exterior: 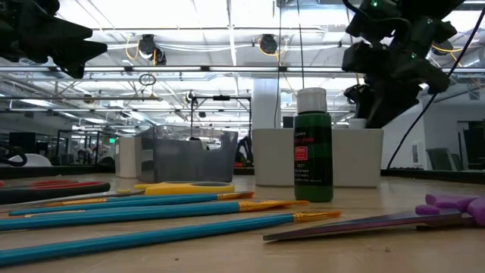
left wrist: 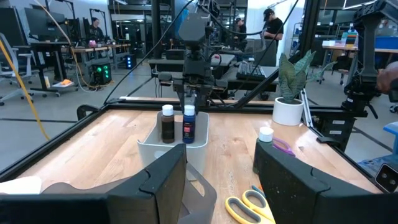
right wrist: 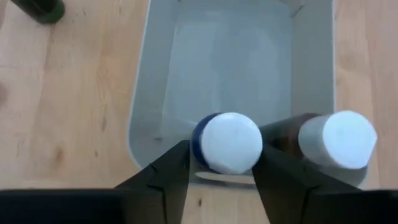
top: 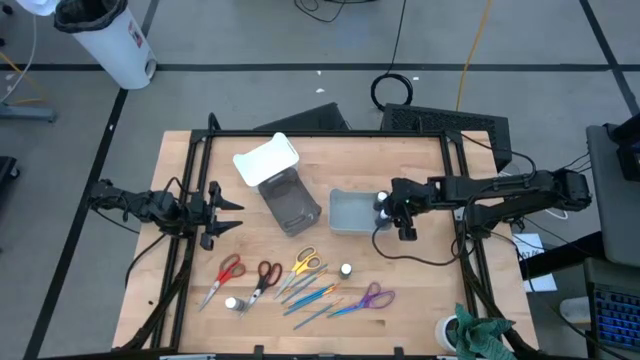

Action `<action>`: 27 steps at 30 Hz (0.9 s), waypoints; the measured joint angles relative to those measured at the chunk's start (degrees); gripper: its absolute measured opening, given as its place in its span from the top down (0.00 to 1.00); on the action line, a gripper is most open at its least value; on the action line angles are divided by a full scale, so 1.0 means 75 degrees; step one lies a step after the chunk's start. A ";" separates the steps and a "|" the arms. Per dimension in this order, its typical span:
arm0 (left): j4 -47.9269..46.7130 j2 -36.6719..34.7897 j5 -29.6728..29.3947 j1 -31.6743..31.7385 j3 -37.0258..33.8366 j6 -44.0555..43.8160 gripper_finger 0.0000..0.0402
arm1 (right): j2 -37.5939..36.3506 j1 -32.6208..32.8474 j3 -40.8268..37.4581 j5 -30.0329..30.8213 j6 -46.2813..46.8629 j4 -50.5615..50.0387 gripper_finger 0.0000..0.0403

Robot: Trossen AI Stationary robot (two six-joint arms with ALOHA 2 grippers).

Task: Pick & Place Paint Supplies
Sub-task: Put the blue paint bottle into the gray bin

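A pale grey bin (top: 345,212) stands mid-table with two white-capped bottles at its right end: a blue one (left wrist: 189,124) and a brown one (left wrist: 167,124). My right gripper (top: 385,208) reaches in from the right and is part open around the blue bottle (right wrist: 227,142). My left gripper (top: 222,212) waits open and empty at the table's left. Near the front lie red scissors (top: 226,274), yellow scissors (top: 303,264), purple scissors (top: 372,297), several teal and blue brushes (top: 310,296), a green bottle (exterior: 312,148) standing upright, and another bottle (top: 231,303). My right gripper has the blue bottle's white cap (right wrist: 211,149) between its two fingers, one on each side. The fingers (left wrist: 188,96) come from above, pointing down. The bottle stands upright inside the bin, level with the brown bottle; the bin wall hides its base.
A dark grey bin (top: 292,207) and an upturned white bin lie left of the pale bin. A potted plant (top: 475,335) stands at the front right corner. A black frame (top: 300,135) rims the table. Bare wood shows between my left gripper and the bins.
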 joint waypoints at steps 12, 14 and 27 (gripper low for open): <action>0.0000 0.0003 -0.0001 0.0001 0.0000 0.0000 0.50 | -0.0003 0.0003 0.0003 0.0010 -0.0169 0.0058 0.57; 0.0001 0.0003 0.0000 0.0003 0.0000 0.0000 0.50 | -0.0003 0.0003 0.0006 0.0014 -0.0210 0.0061 0.56; 0.0001 0.0003 0.0000 0.0001 0.0000 0.0000 0.50 | -0.0006 0.0003 0.0018 0.0058 -0.0250 0.0131 0.53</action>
